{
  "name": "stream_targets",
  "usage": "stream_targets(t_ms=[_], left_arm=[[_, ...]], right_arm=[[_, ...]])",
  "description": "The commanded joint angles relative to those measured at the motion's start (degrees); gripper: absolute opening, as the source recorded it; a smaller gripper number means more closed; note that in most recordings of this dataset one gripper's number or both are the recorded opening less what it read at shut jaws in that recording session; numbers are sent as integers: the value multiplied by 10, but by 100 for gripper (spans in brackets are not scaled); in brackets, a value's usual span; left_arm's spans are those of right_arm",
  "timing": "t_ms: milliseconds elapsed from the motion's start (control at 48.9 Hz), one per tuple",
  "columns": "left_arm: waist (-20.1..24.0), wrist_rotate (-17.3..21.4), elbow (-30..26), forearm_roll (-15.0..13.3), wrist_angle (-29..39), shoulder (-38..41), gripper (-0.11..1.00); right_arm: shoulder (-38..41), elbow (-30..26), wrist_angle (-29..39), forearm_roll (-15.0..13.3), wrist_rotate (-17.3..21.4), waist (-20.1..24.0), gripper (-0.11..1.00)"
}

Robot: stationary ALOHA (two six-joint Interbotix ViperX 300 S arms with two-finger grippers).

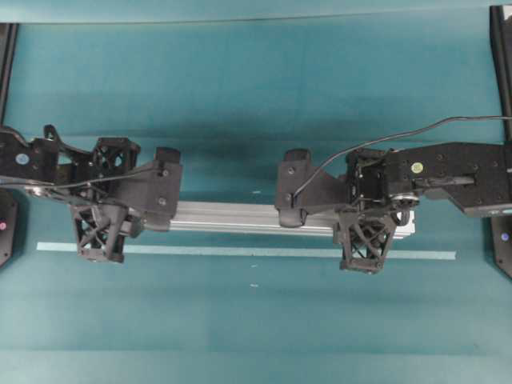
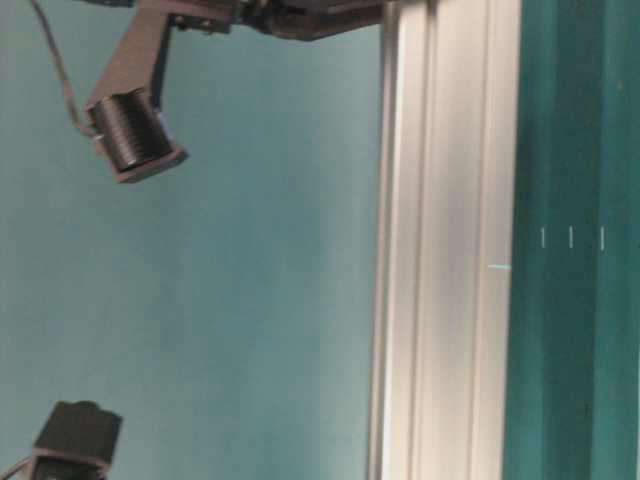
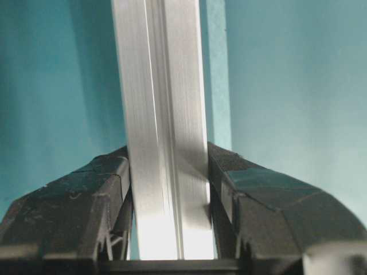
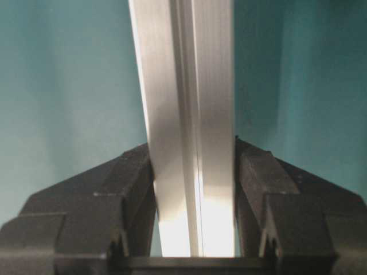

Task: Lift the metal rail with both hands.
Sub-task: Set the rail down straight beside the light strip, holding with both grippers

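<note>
The metal rail (image 1: 228,216) is held up level, left to right above the middle of the teal table, and only its middle stretch and right end show between the arms. My left gripper (image 1: 120,210) is shut on the rail's left part. My right gripper (image 1: 364,214) is shut on the rail near its right end. In the left wrist view both black jaws press the grooved rail (image 3: 166,114) at my left gripper (image 3: 167,157). The right wrist view shows the same hold on the rail (image 4: 183,86) at my right gripper (image 4: 192,148). Up close, the rail (image 2: 450,250) fills only a strip of the table-level view.
A thin pale tape strip (image 1: 240,250) runs along the table just in front of the rail, and the strip (image 3: 215,69) shows beside it in the left wrist view. Black frame posts (image 1: 502,56) stand at the table's side edges. A wrist camera (image 2: 130,130) hangs above.
</note>
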Motion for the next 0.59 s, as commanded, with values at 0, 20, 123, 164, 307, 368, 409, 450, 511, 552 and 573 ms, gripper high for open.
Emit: stream_targets(t_ms=[0, 20, 123, 164, 307, 368, 409, 450, 511, 552, 573], left_arm=[[-2, -2, -2, 1, -12, 4, 32], [-3, -2, -1, 1, -18, 8, 32], [-2, -4, 8, 1, -41, 25, 30], [-3, -4, 11, 1, -49, 31, 30], [-2, -3, 18, 0, -75, 48, 30], [-2, -2, 19, 1, -82, 54, 30], [-3, -2, 20, 1, -87, 57, 30], [-3, -4, 21, 0, -91, 61, 30], [-4, -4, 22, 1, -97, 65, 30], [-4, -5, 23, 1, -101, 68, 30], [-4, -6, 23, 1, -104, 69, 30]], right_arm=[[2, 5, -11, -2, -8, 3, 39], [3, 5, -14, -2, -10, 3, 39], [6, 12, -28, -2, -13, 3, 39], [9, 14, -34, -1, -14, 3, 39], [19, 23, -54, -1, -21, 3, 39], [23, 27, -57, -1, -26, 3, 39], [25, 29, -59, -1, -30, 3, 39], [26, 31, -61, 1, -33, 4, 40], [28, 34, -67, 1, -33, 4, 39], [28, 37, -72, 2, -33, 4, 39], [29, 38, -74, 1, -33, 4, 39]])
